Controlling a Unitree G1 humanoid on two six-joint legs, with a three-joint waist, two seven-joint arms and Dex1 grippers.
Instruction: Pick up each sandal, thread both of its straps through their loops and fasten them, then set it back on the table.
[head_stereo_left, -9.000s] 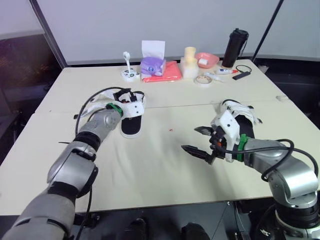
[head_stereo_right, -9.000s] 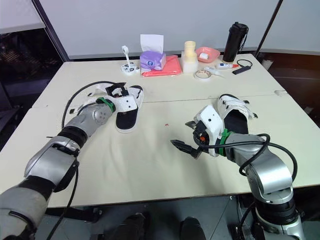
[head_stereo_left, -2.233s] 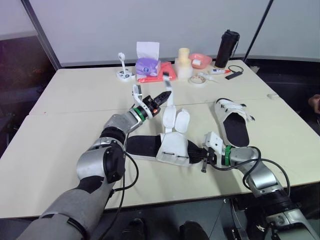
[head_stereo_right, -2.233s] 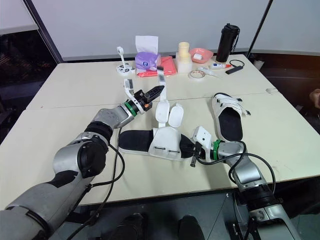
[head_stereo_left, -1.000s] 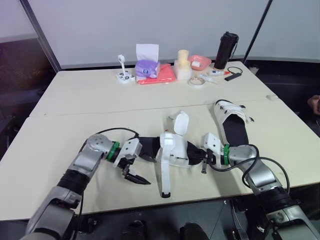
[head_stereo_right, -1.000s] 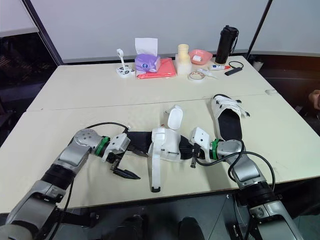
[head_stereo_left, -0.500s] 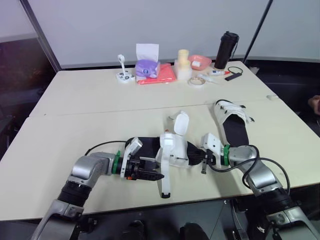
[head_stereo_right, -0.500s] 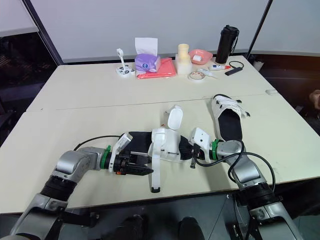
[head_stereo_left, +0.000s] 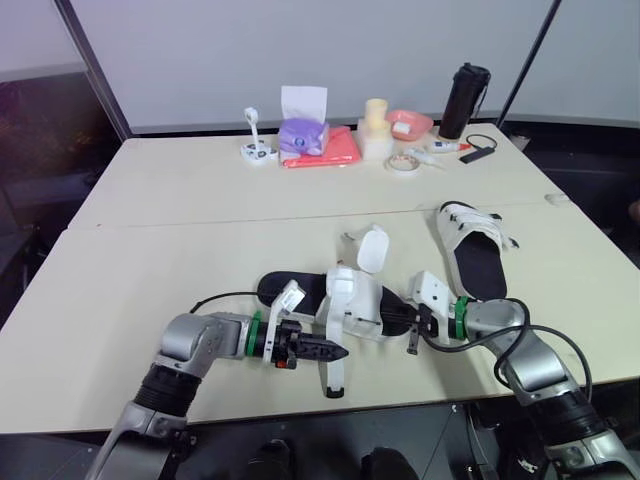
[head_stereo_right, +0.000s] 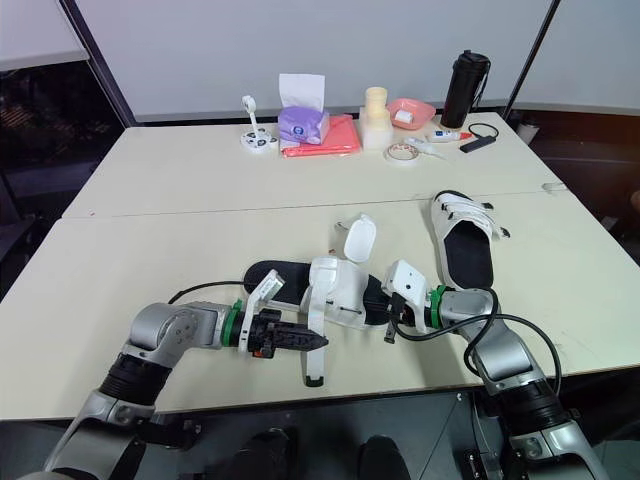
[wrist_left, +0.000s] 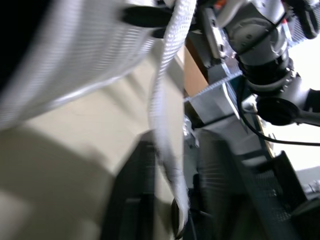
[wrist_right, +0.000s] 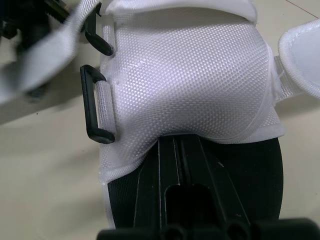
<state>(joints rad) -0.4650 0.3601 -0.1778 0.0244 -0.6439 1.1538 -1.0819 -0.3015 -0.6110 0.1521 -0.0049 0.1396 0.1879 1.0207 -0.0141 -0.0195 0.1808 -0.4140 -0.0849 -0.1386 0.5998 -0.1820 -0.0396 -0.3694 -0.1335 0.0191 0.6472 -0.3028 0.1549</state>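
Observation:
A white sandal with a black sole (head_stereo_left: 352, 300) lies at the table's front middle. One strap (head_stereo_left: 333, 368) hangs toward the front edge; the other flap (head_stereo_left: 372, 248) stands up. My left gripper (head_stereo_left: 338, 352) points right, its fingers drawn together on that hanging strap (wrist_left: 165, 125), which runs between them in the left wrist view. At the toe end my right gripper (head_stereo_left: 408, 318) is shut on the sole (wrist_right: 200, 170). Two black loops (wrist_right: 95, 117) sit on the upper's edge. The second sandal (head_stereo_left: 477, 250) lies fastened at the right.
Along the back edge stand a purple tissue box (head_stereo_left: 303, 130), a red cloth (head_stereo_left: 338, 148), a yellow stack (head_stereo_left: 376, 122), a pink bowl (head_stereo_left: 410, 122), a tape roll (head_stereo_left: 404, 162) and a black bottle (head_stereo_left: 463, 98). The table's front edge (head_stereo_left: 300, 415) runs close below both grippers.
My left gripper has swung from beside the heel to the hanging strap and its fingers have come together there. The right gripper keeps its hold on the toe. The camera has shifted slightly.

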